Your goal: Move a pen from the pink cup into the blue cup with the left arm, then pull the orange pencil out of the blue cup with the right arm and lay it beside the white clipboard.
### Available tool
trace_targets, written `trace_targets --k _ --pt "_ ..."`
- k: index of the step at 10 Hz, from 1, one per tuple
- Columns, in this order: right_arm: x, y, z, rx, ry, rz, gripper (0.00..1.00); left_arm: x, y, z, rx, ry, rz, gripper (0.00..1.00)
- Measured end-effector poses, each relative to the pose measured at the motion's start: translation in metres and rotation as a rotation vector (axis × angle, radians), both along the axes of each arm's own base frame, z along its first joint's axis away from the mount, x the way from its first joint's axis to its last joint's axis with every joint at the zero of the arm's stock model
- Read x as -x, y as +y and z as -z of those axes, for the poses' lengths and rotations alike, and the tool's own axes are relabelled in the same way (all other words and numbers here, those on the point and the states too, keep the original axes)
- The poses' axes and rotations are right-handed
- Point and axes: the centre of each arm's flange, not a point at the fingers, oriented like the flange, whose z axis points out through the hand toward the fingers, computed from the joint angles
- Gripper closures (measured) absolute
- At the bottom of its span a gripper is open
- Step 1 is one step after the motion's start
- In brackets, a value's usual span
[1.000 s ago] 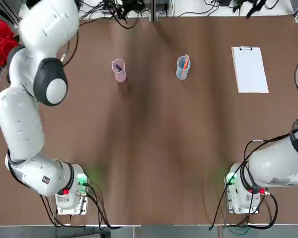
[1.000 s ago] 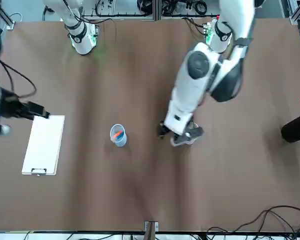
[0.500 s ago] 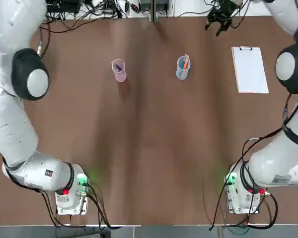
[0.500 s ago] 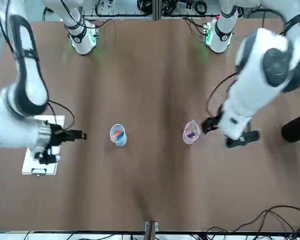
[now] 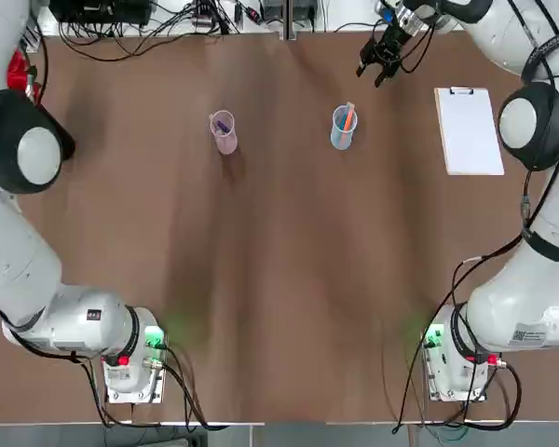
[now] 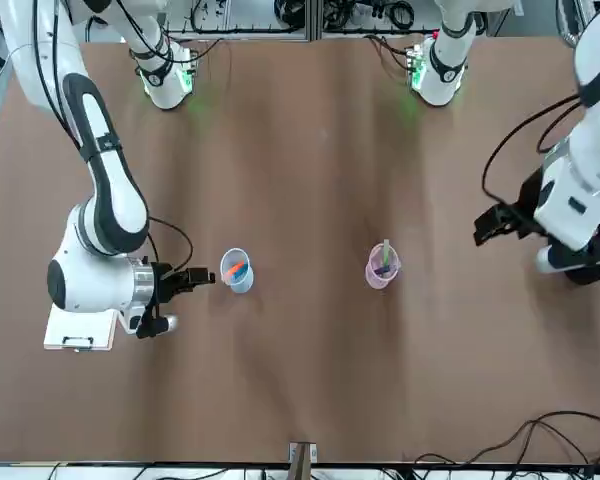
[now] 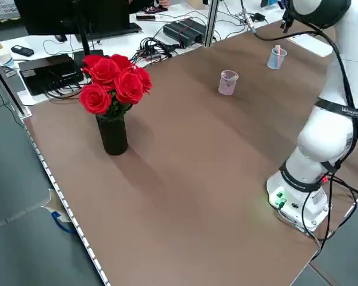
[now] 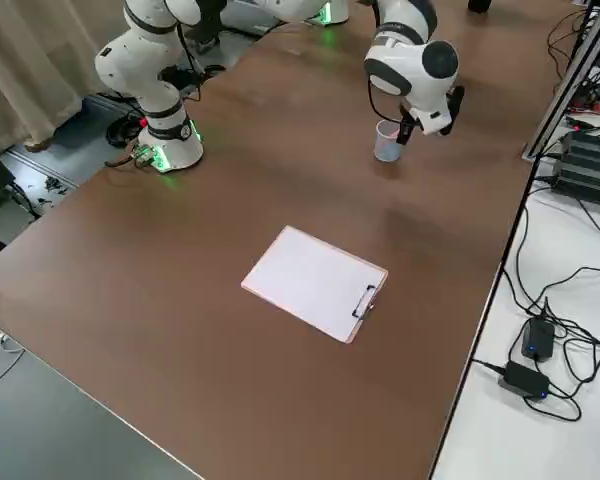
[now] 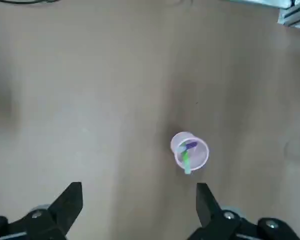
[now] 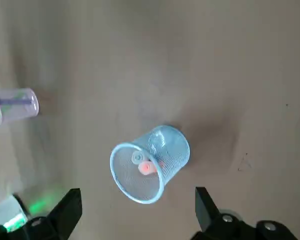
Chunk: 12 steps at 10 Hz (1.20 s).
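- Saw L gripper (image 9: 140, 186) wide open, nothing btwn fingers, raised over robot's L side of table (image 5: 279, 279), well apart from pink cup (image 5: 224, 133).
- Had L arm (image 5: 23, 242) bent, up along L side in top view, w/ gripper end out of that view; in front view, caught fingers spread at outer side of pink cup, wrist high & slanted.
- Saw R gripper (image 10: 140, 189) also released, fingers well spread, gripping nothing.
- Had R arm (image 6: 110, 190) reaching fwd from base w/ a sharp bend, then angled inward; in front view, saw fingers just beside blue cup (image 5: 344, 128), up off table.
- Had blue cup ahead of R fingers in R wrist view, apart from both; couldn't tell exact ht of gripper over table.
- Found pink cup standing upright, robot's L of blue cup, well apart, w/ purple pen (image 5: 223, 127) & green pen (image 9: 186, 161) inside.
- Found blue cup upright too, btwn pink cup & white clipboard (image 5: 470, 132), w/ orange pencil (image 5: 348, 117) sticking out past rim.
- Made out blue pen (image 5: 341, 121) in same blue cup, next to orange pencil.
- Found white clipboard flat on table, farther to robot's R, metal clip (image 5: 462, 90) on far short edge; partly hidden behind R arm in front view.
- Saw red roses (image 7: 116, 83) in black vase (image 7: 112, 134), near table edge.
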Motion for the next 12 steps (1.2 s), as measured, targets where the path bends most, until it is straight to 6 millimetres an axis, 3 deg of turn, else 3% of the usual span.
trace_targets --k 4,7,10,11,12 --pt "0.005 0.022 0.044 -0.006 -0.022 -0.003 0.00 0.041 0.026 -0.003 -0.039 0.014 0.100 0.00" --pt "0.015 0.032 0.066 -0.007 0.002 -0.019 0.02 0.056 0.039 -0.003 -0.047 0.018 0.107 0.00" --pt "0.019 0.034 0.072 -0.005 0.014 -0.023 0.14 0.060 0.046 -0.005 -0.042 0.013 0.094 0.00" --pt "0.021 0.033 0.073 -0.005 0.021 -0.025 0.26 0.060 0.048 -0.005 -0.041 0.013 0.090 0.00" --pt "0.022 0.033 0.074 -0.006 0.032 -0.031 0.29 0.060 0.050 -0.005 -0.040 0.013 0.086 0.00"
